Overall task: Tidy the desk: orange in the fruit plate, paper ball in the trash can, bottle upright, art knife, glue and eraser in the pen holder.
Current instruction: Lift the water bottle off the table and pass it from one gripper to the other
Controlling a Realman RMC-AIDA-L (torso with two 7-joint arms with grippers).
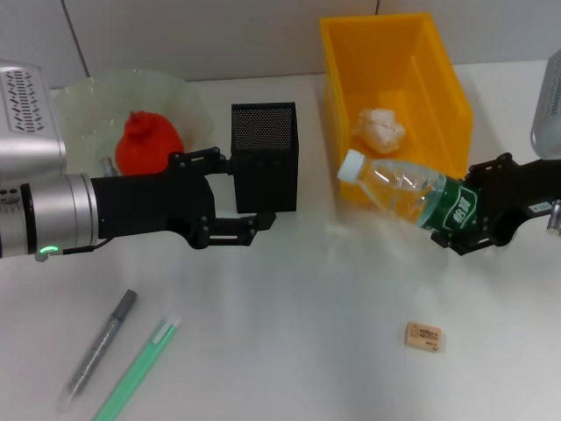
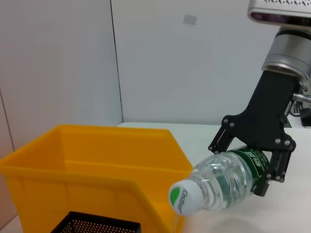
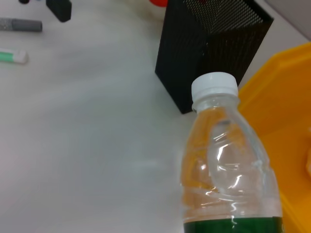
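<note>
Beside the trash can [image 1: 447, 83], your right gripper [image 1: 469, 219] has its fingers pinching the bottle [image 1: 405, 190] at the green label, held nearly flat above the surface [image 1: 307, 307] with the cap close to the can's front wall; tip it up carelessly and the cap could knock that wall, or the bottle could slip. The paper ball [image 1: 379, 129] lies in the can, the orange [image 1: 147, 142] in the plate [image 1: 88, 105], nothing shows in the holder [image 1: 264, 156], the eraser [image 1: 422, 336] waits on the surface, and your left gripper [image 1: 241, 197] hovers by the holder, fingers spread.

An office-like desk [image 1: 289, 289]: plain white top, mesh pen holder [image 1: 264, 156], pale wall panels.
</note>
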